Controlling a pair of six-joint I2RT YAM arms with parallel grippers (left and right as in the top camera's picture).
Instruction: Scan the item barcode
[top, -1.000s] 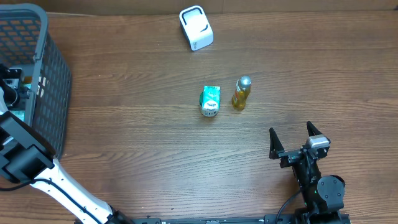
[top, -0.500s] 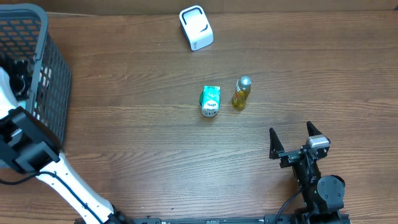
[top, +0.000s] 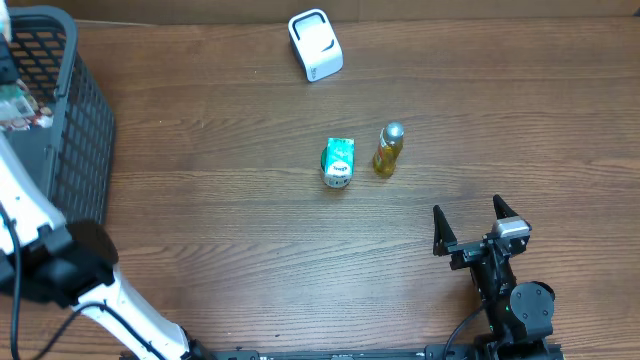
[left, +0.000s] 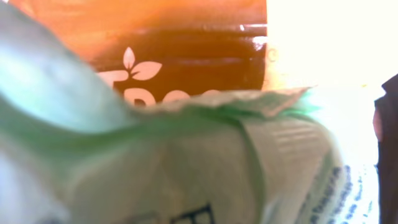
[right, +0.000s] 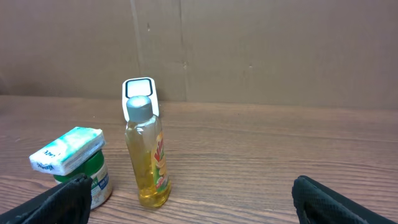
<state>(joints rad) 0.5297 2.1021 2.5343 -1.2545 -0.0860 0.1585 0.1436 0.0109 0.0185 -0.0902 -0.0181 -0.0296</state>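
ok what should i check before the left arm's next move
1. left gripper shut on packet: ok
2. packet clear of basket: cannot tell
3. barcode side found: cannot tell, wrist view too close
4. scanner unobstructed: ok
5. bottle and green box off the basket-to-scanner line: ok
6. right gripper open, well away: ok

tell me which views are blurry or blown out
Left wrist: the pale green packet fills the frame out of focus, and the upper right corner is blown out white. Overhead: sharp except for the motion-blurred left arm, evenly lit. Right wrist: crisp on the yellow bottle; the right claw shows as dark, soft shapes in the lower corners.
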